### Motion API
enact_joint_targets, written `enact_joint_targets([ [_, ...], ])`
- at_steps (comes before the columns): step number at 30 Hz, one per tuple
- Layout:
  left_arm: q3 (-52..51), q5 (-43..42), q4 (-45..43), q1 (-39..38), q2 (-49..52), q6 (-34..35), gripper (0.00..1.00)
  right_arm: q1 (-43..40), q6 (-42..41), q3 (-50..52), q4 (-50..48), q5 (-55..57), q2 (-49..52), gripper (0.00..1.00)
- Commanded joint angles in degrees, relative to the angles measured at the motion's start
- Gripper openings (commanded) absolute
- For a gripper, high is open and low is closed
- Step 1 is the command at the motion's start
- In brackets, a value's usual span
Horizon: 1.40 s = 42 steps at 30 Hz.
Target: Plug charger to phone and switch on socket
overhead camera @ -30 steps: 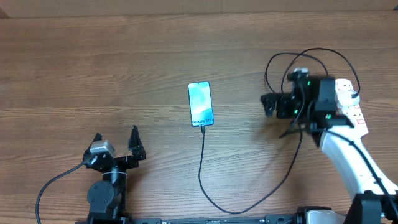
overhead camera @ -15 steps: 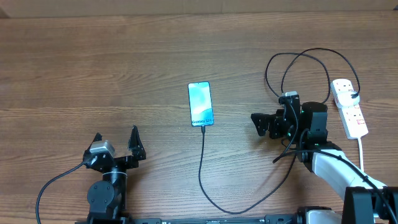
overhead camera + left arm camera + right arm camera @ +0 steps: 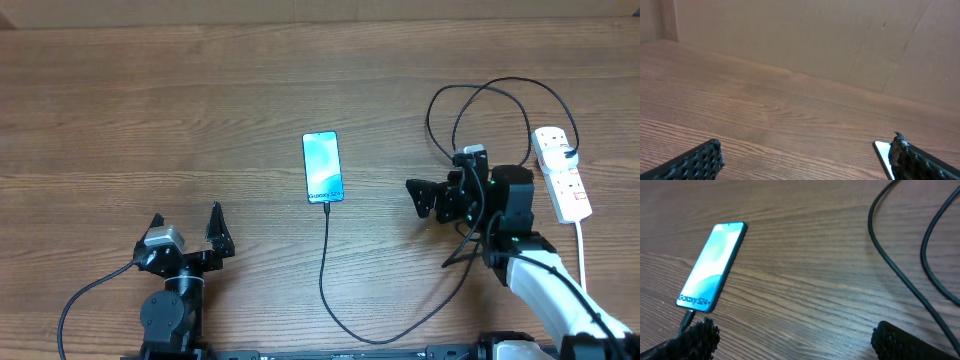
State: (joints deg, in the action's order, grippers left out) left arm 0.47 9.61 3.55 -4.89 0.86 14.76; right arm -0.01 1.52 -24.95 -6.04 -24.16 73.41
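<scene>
Since the charger (image 3: 325, 262) already appears seated in the bottom edge of the phone (image 3: 322, 166), which lies ahead of the right pincer (image 3: 418, 199) and well apart, drawing the right arm back to rest looks the step in hand. That pincer gapes empty, facing away from the socket behind its wrist; it would have to swing round to reach it. The charger's loops lie near that path. The left pincer (image 3: 186, 228), spread and empty, sits far off.

In the left wrist view only a corner of the phone (image 3: 883, 152) shows; the rest is behind one of the left gripper's (image 3: 806, 142) jaws or below the picture's edge. Overhead, the socket's (image 3: 560, 180) red switches are too small to tell their position. There the right arm (image 3: 545, 272) covers a stretch of the charger (image 3: 325, 250).
</scene>
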Motion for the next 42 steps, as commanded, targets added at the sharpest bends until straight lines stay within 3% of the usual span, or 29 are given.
enact_joint_targets([
  [1,-0.20,-0.22,0.04,0.00,-0.61,-1.05,1.00,-0.04,0.31,3.28,-1.66,0.59,-2.97,1.00],
  [14,-0.20,-0.22,0.04,0.00,-0.61,-1.05,1.00,-0.04,0.31,21.62,-28.55,2.08,-7.58,1.00],
  [28,-0.20,-0.22,0.04,0.00,-0.61,-1.05,0.99,-0.04,0.28,24.52,-26.01,3.13,-13.97,1.00],
  [42,-0.20,-0.22,0.04,0.00,-0.61,-1.05,1.00,-0.04,0.28,24.52,-14.21,3.15,-27.10,1.00],
])
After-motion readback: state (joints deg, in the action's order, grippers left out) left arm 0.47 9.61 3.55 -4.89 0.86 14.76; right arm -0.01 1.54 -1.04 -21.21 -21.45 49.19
